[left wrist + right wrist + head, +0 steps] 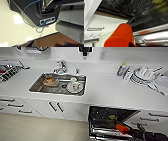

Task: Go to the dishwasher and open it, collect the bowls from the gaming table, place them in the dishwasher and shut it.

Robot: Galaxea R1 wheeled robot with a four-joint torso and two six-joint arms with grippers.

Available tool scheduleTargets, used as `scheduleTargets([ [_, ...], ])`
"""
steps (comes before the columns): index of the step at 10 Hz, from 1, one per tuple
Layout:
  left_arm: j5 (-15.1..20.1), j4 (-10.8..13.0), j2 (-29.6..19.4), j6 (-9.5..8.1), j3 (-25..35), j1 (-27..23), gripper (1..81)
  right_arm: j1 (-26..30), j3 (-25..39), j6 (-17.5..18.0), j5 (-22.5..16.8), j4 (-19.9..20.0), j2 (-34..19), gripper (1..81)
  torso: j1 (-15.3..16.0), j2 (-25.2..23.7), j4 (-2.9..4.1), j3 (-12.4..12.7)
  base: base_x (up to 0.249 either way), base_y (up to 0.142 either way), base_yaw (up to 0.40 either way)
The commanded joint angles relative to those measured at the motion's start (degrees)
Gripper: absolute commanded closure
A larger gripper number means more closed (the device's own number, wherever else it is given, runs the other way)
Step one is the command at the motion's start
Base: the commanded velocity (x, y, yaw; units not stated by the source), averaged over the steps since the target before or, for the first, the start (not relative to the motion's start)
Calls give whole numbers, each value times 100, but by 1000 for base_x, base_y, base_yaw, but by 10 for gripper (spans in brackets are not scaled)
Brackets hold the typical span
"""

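Dishwasher stood open below the desk edge, door dropped toward the robot; orange bowl rim-down over it; right pincer state unclear.

One dishwasher stands open, with one orange bowl at its door. One sink and one faucet are on the counter, beside one bottle.

The right arm reaches in low from the lower right corner of the head view, its gripper stretched forward. How its jaws stand cannot be told. The left gripper's state is equally unclear.
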Motion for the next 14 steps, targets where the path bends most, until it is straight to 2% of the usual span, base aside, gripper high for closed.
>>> scheduleTargets([
  [1,62,-35,512,-34,-815,492,10,1040,13,18,-673,362,265,811,0,2,0,0,0,0,0],
  [4,70,-88,899,-34,-1458,571,10,1585,-189,10,-1130,511,722,811,0,2,0,0,0,0,0],
  [7,70,-88,934,-43,-1520,571,10,1823,-382,-17,-1236,651,845,811,0,2,0,0,0,0,0],
  [9,70,-79,943,-34,-1520,571,10,2069,-400,-26,-1483,652,801,811,0,2,0,0,0,0,0],
  [10,70,-79,952,-34,-1520,579,10,2139,-427,-25,-1483,695,775,10,0,2,0,0,0,0,0],
  [12,70,-79,943,-26,-1520,606,10,2262,-471,-43,-1483,801,608,10,0,2,0,0,0,0,0],
  [13,70,-79,952,-26,-1520,606,10,2289,-331,-52,-1526,819,355,10,0,2,0,0,0,0,0],
  [14,62,-88,952,-17,-1520,606,10,2211,-120,-61,-1718,819,91,10,0,2,0,0,0,0,0],
])
